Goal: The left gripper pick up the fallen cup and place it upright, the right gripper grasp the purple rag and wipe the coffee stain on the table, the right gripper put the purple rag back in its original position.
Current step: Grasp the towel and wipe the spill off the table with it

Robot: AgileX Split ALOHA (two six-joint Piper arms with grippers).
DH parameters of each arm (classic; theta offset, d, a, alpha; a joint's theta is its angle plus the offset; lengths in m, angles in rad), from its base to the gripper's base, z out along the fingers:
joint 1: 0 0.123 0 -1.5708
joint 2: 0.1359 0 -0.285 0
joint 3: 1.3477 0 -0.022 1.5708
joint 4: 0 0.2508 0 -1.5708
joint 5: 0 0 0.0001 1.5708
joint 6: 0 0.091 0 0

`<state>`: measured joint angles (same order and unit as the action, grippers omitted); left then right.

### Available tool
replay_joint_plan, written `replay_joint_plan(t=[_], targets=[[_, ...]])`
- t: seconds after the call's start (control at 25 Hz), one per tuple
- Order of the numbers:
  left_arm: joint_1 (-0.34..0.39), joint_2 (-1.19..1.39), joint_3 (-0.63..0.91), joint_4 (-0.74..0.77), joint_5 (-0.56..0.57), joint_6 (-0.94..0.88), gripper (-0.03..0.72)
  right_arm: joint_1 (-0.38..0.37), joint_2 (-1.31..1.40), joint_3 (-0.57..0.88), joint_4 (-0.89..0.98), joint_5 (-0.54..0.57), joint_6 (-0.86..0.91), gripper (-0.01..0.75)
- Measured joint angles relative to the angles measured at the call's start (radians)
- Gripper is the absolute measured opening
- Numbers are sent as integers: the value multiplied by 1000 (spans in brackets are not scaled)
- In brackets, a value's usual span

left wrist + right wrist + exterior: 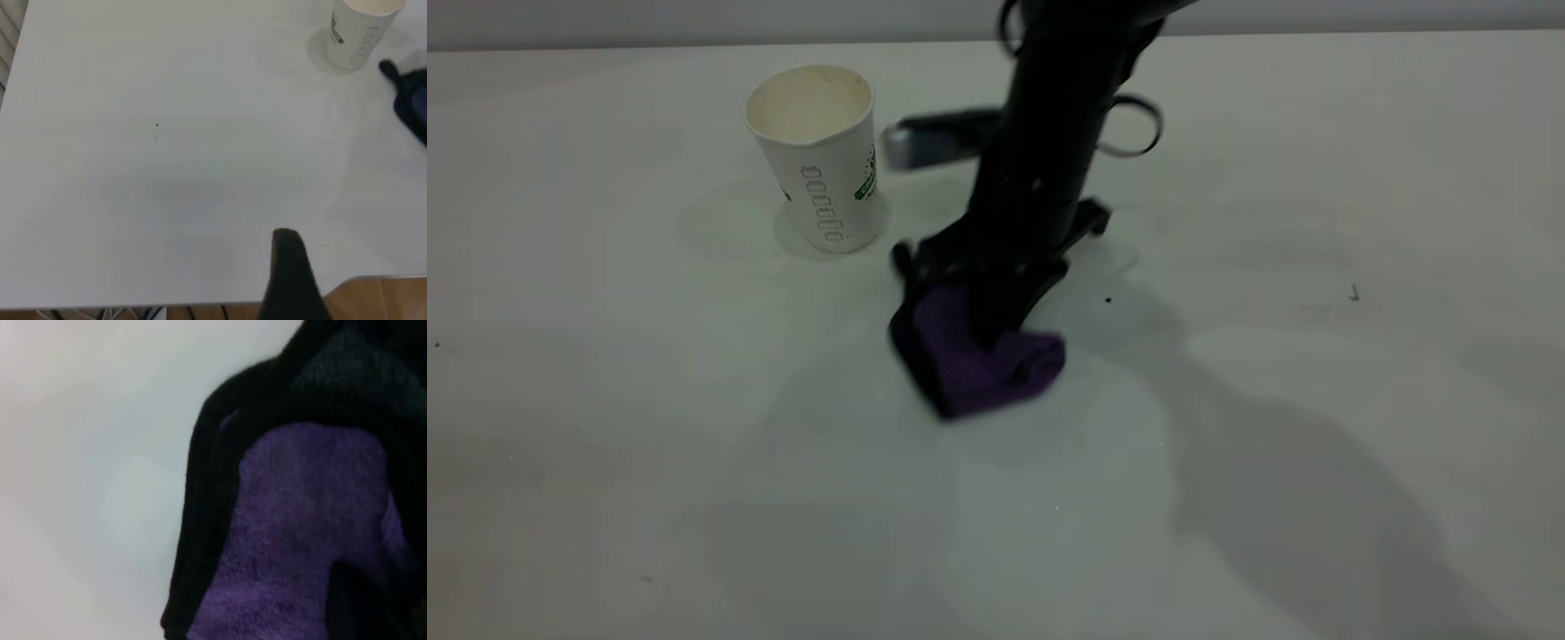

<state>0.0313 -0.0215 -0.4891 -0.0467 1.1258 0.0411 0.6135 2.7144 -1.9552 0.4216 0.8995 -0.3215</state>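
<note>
The cup (818,151) stands upright on the white table (605,427), at the back left; it also shows in the left wrist view (357,33). My right gripper (996,324) comes down at the middle of the table, shut on the purple rag (983,360), which it presses onto the surface. In the right wrist view the rag (300,533) fills the right side of the picture, with a dark finger (350,603) sunk in it. No coffee stain shows. Of my left gripper only one black finger (288,263) shows, held over the table's edge, far from the cup.
A tiny black speck (1108,300) lies just right of the rag. A dark, grey-tipped part sticks out from the right arm. The table's edge and a wooden floor (380,300) show near the left gripper.
</note>
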Motion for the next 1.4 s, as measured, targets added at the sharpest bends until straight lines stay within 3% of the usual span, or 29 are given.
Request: replay_joint_plan(t=[0.2,0.44,1.08,1.2,1.4], targets=[[0,0,0,0,0,0,552,41,4,0,-7,33,4,87],[0,0,0,0,0,0,552,-13,5,1,-38,42,75,87],[0,0,0,0,0,0,552,-522,-4,1,-140,119,121,87],[0,0,0,0,0,0,552,-566,-4,1,-115,138,90,87],[0,0,0,0,0,0,552,-573,-2,0,-99,151,30,135]])
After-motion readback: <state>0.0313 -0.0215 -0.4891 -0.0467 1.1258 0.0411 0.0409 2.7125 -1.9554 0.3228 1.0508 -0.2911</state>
